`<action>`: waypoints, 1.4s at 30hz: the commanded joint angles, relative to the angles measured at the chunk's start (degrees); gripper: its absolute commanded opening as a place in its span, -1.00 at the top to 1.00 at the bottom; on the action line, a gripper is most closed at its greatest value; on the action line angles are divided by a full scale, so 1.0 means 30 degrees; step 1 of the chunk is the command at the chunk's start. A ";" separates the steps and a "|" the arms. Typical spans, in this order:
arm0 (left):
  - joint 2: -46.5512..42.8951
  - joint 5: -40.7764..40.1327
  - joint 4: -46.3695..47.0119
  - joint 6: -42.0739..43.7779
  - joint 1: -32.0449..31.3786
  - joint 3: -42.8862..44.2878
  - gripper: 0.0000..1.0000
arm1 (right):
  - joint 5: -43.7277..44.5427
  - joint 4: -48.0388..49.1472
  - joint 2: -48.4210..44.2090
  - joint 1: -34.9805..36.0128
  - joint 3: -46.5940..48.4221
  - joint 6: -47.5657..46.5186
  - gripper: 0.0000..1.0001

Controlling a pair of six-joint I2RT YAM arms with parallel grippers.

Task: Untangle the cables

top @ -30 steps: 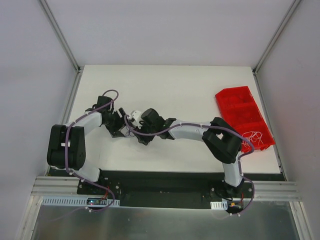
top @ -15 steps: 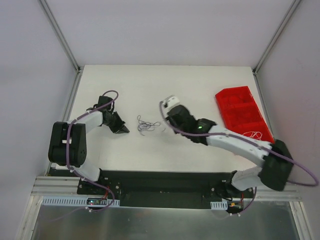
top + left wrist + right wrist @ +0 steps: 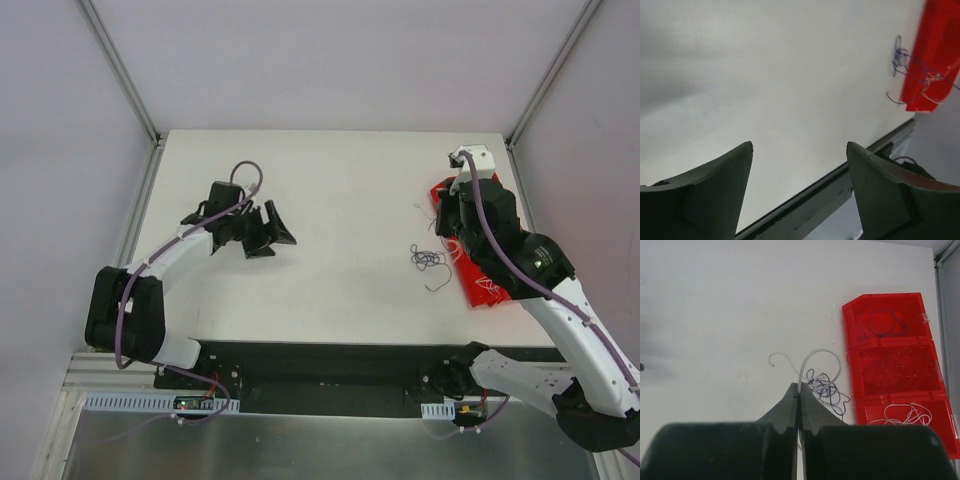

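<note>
Nothing legible in any view: no text, label, brand, number or sign to read on the red tray [image 3: 888, 343] or on the white counter [image 3: 715, 315] beneath it.

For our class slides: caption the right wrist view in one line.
Right tool shut on a pale strand, looping over the dark tangle beside the red three-compartment tray.

Cables [image 3: 825, 389] — small purple tangle (loosely curled) — beside the red tray [image 3: 890, 342].
</note>
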 commanded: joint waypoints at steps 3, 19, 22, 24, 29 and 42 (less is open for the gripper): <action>-0.1254 0.2681 0.3621 0.1966 -0.4881 0.2652 -0.64 | -0.1758 -0.1791 0.0708 -0.0529 0.2609 -0.0846 1.00; -0.2987 -0.1211 1.8419 0.4392 -1.0011 -0.1506 -0.98 | -1.4532 0.2191 0.1321 -0.0324 0.5834 0.2843 1.00; -0.0941 -0.2412 1.7992 0.5568 -1.0833 -0.0107 -0.98 | -1.5997 0.3099 0.1703 -0.0294 0.6098 0.3634 1.00; 0.0584 -0.2621 1.7664 0.5424 -1.0806 0.0862 -0.86 | -1.6557 0.3569 0.1763 -0.0178 0.6303 0.4016 1.00; 0.1644 -0.5516 1.5650 0.4691 -1.0689 0.1714 0.79 | -1.5684 0.2697 0.1295 -0.0148 0.7063 0.3989 1.00; -0.1633 -0.7194 0.6593 0.2142 -0.9868 -0.1653 1.00 | 0.1580 -0.6916 0.1353 -0.3683 0.7074 0.1379 1.00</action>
